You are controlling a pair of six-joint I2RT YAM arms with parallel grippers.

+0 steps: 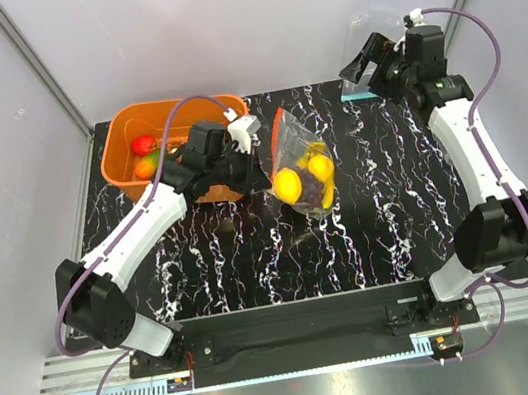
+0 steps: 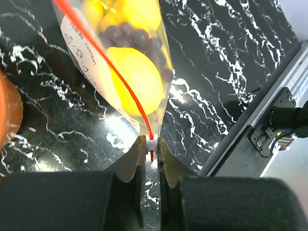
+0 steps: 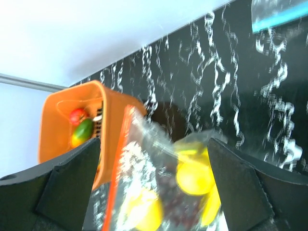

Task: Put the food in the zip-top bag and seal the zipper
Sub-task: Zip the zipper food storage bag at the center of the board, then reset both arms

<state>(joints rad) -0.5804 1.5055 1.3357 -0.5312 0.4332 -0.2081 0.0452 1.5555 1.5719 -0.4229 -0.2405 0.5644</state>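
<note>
Left wrist: left gripper (image 2: pixel 151 144) clenched on red-orange zipper (image 2: pixel 111 64) end of one clear crinkly zip-top bag (image 2: pixel 86 62); sealing seems in hand, next a slide along it | Top: bag, yellow toy fruits (image 1: pixel 287 185) and purple grapes (image 1: pixel 325 190) inside, beside one orange slotted basket (image 1: pixel 108 158) holding two toys (image 1: pixel 142 145) | Right wrist: right gripper (image 3: pixel 154 183) spread, empty.

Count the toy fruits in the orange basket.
2: a red fruit at the basket's left side, and an orange-green fruit just nearer beside it. The left arm may hide others.
</note>
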